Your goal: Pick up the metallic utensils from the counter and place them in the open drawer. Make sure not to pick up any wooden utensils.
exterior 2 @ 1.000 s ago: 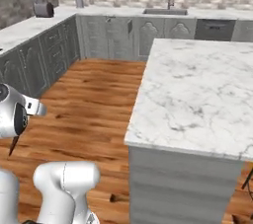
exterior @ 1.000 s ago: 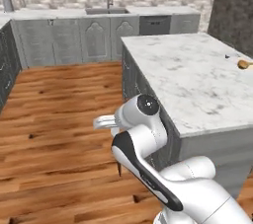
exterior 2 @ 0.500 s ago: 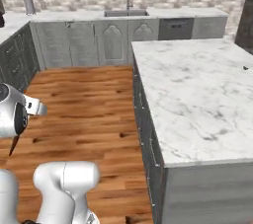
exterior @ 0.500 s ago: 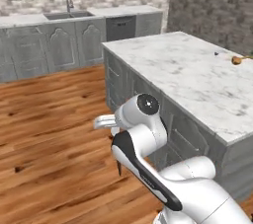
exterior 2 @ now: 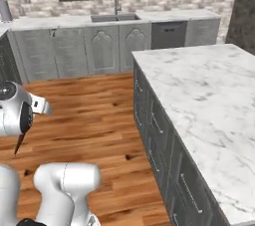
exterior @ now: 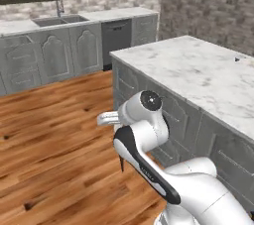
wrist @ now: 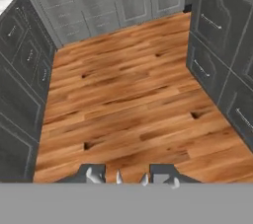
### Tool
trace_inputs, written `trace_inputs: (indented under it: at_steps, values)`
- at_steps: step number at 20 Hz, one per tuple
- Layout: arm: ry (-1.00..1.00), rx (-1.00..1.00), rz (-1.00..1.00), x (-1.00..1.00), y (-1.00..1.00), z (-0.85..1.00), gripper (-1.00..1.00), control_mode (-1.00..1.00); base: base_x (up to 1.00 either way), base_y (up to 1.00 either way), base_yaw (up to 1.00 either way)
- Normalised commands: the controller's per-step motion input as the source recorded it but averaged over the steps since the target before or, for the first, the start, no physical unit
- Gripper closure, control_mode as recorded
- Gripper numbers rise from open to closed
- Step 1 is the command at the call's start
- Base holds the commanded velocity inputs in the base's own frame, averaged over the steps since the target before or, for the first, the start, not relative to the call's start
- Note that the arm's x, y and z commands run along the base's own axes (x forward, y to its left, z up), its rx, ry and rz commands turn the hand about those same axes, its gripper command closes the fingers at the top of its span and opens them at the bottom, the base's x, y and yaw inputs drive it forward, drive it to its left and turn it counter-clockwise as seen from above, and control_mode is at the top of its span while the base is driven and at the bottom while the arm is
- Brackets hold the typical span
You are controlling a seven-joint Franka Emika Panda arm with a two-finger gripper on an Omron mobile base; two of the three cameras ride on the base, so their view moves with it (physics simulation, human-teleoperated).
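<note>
A wood-plank floor (wrist: 123,99) spreads wide and bare between the grey wall cabinets (exterior 2: 94,46) and the island. The counter (exterior: 208,73), white marble with grey veining, runs long toward the brick wall, its near edge beside the arm. One tiny dark utensil (exterior: 237,60) lies near its far right edge, too small to tell which way it points. The gripper (wrist: 131,178) hangs above the floor, tips apart, holding nothing.
</note>
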Motion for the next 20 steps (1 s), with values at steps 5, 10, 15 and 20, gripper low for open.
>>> trace_inputs:
  at_steps: [5,10,15,20]
  values:
    - [0.0,0.0,0.0,0.0,0.0,0.0,1.0,1.0,1.0,1.0,0.0]
    - [0.0,0.0,0.0,0.0,0.0,0.0,1.0,1.0,1.0,1.0,0.0]
    - [0.0,0.0,0.0,0.0,0.0,0.0,1.0,1.0,1.0,1.0,-0.02]
    - [0.0,0.0,0.0,0.0,0.0,0.0,1.0,1.0,1.0,1.0,-0.03]
